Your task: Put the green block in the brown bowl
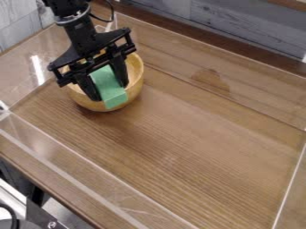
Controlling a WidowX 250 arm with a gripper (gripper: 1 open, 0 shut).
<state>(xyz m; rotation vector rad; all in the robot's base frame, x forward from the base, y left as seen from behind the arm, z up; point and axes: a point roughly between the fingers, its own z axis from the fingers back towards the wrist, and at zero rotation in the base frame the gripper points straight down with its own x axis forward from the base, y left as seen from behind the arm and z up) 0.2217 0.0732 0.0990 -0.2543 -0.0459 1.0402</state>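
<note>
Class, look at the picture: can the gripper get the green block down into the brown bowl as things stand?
Probably yes. The gripper is shut on the green block directly above the brown bowl, with nothing between them.

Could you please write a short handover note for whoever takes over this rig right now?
Claw: shut on the green block, pointing steeply down.
Green block: held tilted over the brown bowl, lower end at the near rim; whether it touches the bowl cannot be told.
Brown bowl: on the wooden table, far left.
Done: block picked up and brought to the bowl.
Left: open the claw to release it inside, then withdraw.
</note>
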